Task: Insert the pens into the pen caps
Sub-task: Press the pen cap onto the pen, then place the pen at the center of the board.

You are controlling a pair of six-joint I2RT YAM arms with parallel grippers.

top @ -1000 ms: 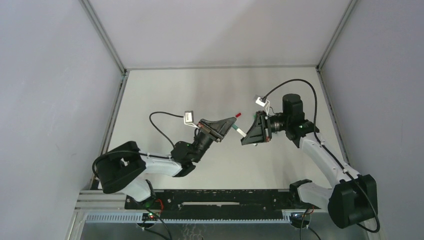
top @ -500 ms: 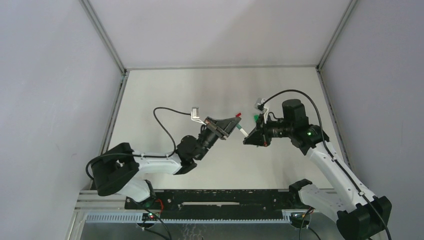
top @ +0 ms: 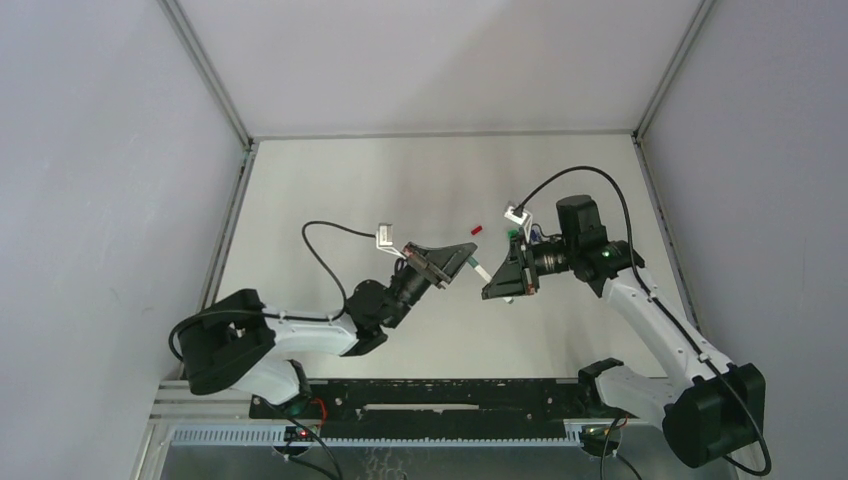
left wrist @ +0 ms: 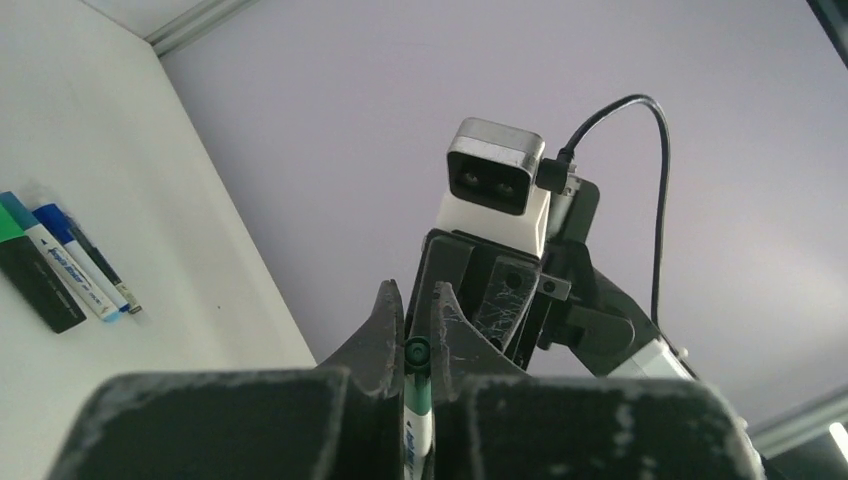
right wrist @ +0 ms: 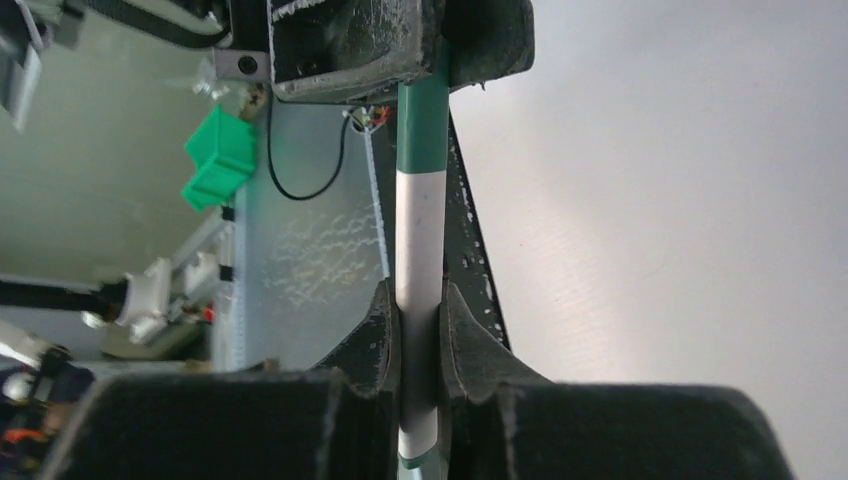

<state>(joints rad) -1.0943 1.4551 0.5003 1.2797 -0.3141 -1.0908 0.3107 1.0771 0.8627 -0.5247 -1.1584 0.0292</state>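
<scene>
A white pen (right wrist: 418, 230) is held between my two grippers above the table. My right gripper (right wrist: 415, 295) is shut on its white barrel. My left gripper (left wrist: 414, 292) is shut on the green pen cap (left wrist: 418, 352), whose round end shows at the fingertips. In the right wrist view the green cap (right wrist: 422, 120) meets the barrel with no gap showing. From above, the pen (top: 479, 268) bridges the left gripper (top: 466, 259) and right gripper (top: 489, 284). A red pen cap (top: 476, 229) lies on the table just beyond them.
Two white markers with blue caps (left wrist: 62, 252) and a thicker black-and-green block (left wrist: 38, 285) lie side by side on the table near a grey wall. Grey walls close the table on three sides, and the black rail (top: 420, 398) runs along the near edge.
Both grippers, still joined by the pen, have shifted slightly toward the near edge, leaving the red cap farther from the left fingertips. Neither grip has changed.
</scene>
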